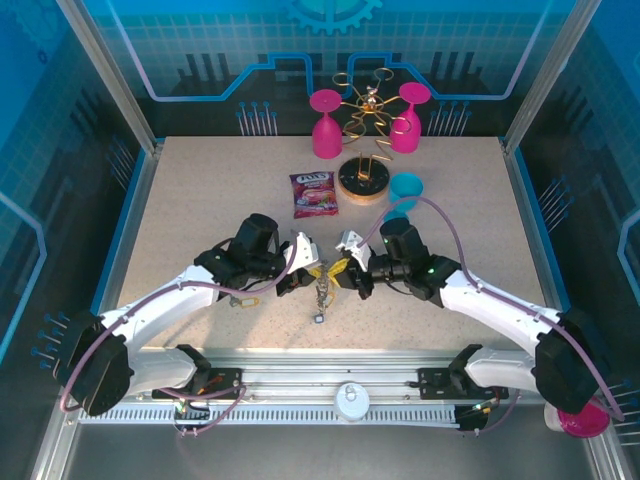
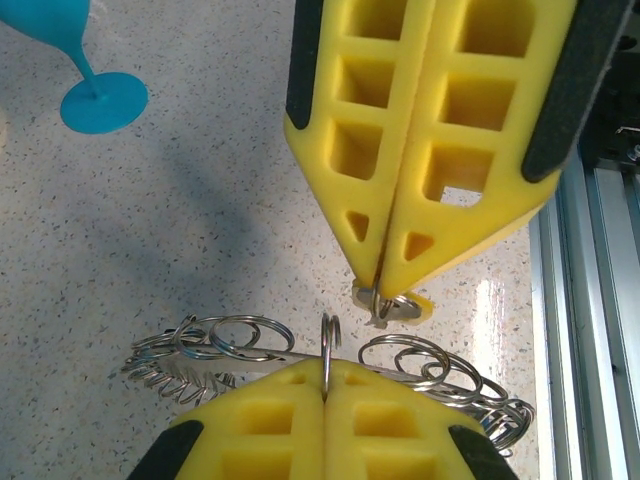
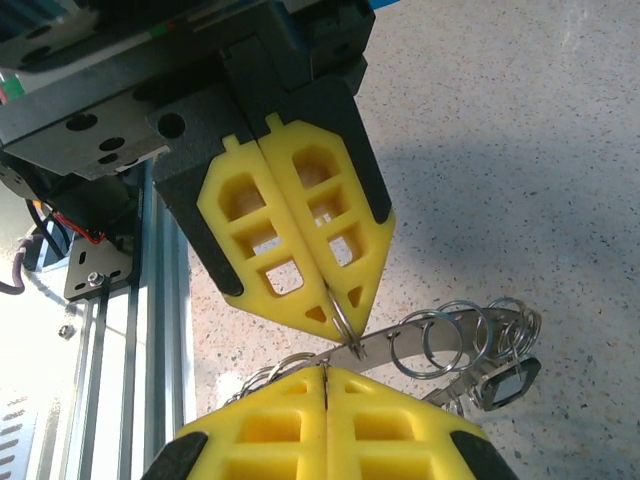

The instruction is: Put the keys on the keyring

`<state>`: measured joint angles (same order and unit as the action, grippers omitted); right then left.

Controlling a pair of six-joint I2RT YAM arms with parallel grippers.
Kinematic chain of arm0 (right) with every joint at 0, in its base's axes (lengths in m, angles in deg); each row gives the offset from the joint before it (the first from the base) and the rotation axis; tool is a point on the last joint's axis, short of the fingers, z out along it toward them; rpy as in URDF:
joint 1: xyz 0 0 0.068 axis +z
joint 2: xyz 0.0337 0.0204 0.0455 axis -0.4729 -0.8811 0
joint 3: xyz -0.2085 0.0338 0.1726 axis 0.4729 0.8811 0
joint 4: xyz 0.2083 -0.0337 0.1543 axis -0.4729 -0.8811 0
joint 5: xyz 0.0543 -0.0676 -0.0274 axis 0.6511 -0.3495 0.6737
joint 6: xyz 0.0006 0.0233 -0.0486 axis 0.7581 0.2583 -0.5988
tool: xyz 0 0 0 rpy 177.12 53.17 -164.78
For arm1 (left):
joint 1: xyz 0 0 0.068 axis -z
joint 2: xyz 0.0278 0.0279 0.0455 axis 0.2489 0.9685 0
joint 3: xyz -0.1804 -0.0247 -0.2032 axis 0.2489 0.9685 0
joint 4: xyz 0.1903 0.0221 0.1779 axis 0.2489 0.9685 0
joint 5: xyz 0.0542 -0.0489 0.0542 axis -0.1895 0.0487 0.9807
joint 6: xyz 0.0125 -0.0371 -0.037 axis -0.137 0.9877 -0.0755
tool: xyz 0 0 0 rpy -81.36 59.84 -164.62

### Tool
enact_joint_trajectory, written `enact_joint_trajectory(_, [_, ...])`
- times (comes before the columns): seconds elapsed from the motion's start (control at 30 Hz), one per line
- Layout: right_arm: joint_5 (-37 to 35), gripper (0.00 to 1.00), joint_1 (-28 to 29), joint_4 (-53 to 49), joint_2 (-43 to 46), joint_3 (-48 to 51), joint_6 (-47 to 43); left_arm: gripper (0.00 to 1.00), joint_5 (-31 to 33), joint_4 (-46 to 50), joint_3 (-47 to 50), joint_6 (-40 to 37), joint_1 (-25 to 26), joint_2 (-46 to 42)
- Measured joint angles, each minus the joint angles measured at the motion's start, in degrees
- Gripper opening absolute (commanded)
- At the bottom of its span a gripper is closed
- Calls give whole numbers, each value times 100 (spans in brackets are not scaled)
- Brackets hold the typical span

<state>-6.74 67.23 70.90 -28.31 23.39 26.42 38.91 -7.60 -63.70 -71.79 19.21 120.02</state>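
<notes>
Low in the middle of the top view, the two arms meet nose to nose above the speckled desk [image 1: 200, 200]. The left gripper [image 1: 300, 277] is closed, and in its wrist view its yellow fingers [image 2: 270, 420] clamp an upright wire loop of the keyring [image 2: 250, 352]. The ring's flat grey band runs across just above them, crowded with loops. The right gripper [image 1: 347, 272] is closed as well. It enters the left wrist view from the top [image 2: 380, 285] and pinches a small metal piece [image 2: 388, 308] at its tip; whether that is a key I cannot tell. In the right wrist view the band [image 3: 445, 330] stretches to the right, with a black-tagged key [image 3: 510, 380] hanging at lower right. From above, the keyring [image 1: 322, 290] hangs between both tips. A snack packet [image 1: 314, 193], a wooden rack base [image 1: 362, 182], two pink goblets [image 1: 325, 125] and a blue goblet [image 2: 100, 100] stand beyond
</notes>
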Motion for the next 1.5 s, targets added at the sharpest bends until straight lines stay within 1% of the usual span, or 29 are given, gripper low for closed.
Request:
enact_joint_trajectory(0.37, [-46, 0, 87, 236, -173, -72, 4, 0, -63, 2, 0, 0, 0, 33])
enact_joint_trajectory(0.7, [-358, 0, 162, 236, -216, -138, 24, 0, -42, 17, 0, 0, -2, 33])
enact_joint_trajectory(1.17, [-1062, 0, 264, -190, -219, -328, 177, 0, 111, -11, 0, 96, -13, 33])
enact_joint_trajectory(1.5, [-1272, 0, 273, -407, -219, -400, 393, 0, 157, -328, 74, 286, -13, -13])
